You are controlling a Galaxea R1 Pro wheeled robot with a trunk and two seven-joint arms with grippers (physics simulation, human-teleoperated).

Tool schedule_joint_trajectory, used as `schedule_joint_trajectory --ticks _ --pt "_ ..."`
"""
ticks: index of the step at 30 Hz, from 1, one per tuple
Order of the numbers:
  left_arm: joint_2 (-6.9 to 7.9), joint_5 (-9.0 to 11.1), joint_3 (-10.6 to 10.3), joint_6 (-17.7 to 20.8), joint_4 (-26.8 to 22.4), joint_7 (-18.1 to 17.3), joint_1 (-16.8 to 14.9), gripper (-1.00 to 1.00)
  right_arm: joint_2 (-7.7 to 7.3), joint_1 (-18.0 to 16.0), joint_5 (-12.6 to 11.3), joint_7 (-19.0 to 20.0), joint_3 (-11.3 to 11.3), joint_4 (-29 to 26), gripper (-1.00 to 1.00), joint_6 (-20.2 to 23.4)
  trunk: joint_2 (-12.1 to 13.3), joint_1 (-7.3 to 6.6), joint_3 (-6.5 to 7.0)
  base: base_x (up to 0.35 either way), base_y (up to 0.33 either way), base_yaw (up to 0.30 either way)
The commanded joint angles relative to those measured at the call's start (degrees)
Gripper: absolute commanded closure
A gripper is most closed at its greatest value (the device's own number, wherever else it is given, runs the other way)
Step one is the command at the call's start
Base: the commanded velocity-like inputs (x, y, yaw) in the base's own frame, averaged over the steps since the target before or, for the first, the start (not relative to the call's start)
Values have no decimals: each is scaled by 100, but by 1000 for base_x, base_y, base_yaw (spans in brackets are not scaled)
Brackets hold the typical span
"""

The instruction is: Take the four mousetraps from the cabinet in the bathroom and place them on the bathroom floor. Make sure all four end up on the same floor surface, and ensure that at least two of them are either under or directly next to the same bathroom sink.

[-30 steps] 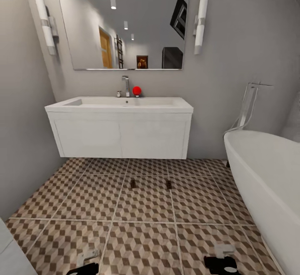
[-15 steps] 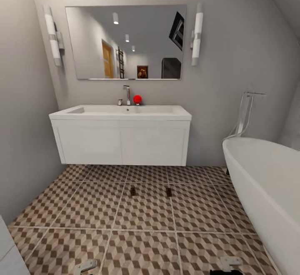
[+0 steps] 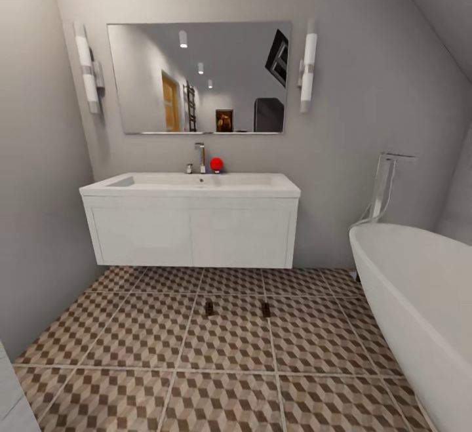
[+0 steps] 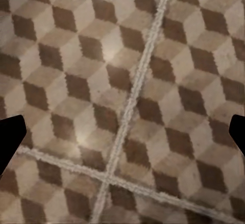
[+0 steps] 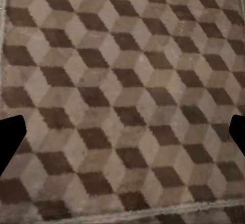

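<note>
The bathroom floor [image 3: 131, 347] of cube-patterned tiles ran from the foreground to the rear wall in the head view. A white bathtub [image 3: 419, 301] stood along the right side, and a white wall-hung sink unit [image 3: 190, 222] was mounted at the rear wall beneath a mirror [image 3: 200, 78]. A tap [image 3: 200, 157] and a small red object [image 3: 216, 164] stood at the back of the basin. Two mousetraps lay on the floor just in front of the sink unit, the left mousetrap [image 3: 209, 308] and the right mousetrap [image 3: 265, 309], side by side but apart, on the same row of tiles. In the left wrist view the left hand [image 4: 122, 137] was released, its dark fingertips [image 4: 10, 140] spread to the frame edges with only tile and grout lines between them. The right hand [image 5: 122, 137] was likewise released over bare tile, fingertips [image 5: 10, 137] wide apart. Neither hand held anything, and neither wrist view showed a mousetrap near the hand.
</note>
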Motion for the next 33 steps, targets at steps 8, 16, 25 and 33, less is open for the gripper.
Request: schedule_joint_trajectory --ticks 8,16,25,33 --pt "-5 39 -22 110 1 -9 267 -100 -3 308 50 187 -31 18 -100 -7 320 -178 138 0 0 0" --pt "-16 39 -21 126 3 -11 487 -100 2 582 48 308 -32 18 -100 9 640 -353 282 0 0 0" --pt "-24 37 -21 125 -1 -12 675 -100 5 852 43 380 -32 18 -100 14 1001 -551 443 0 0 0" --pt "-27 31 -22 114 0 -12 853 -100 8 1079 26 626 -32 19 -100 31 1322 -727 587 0 0 0"
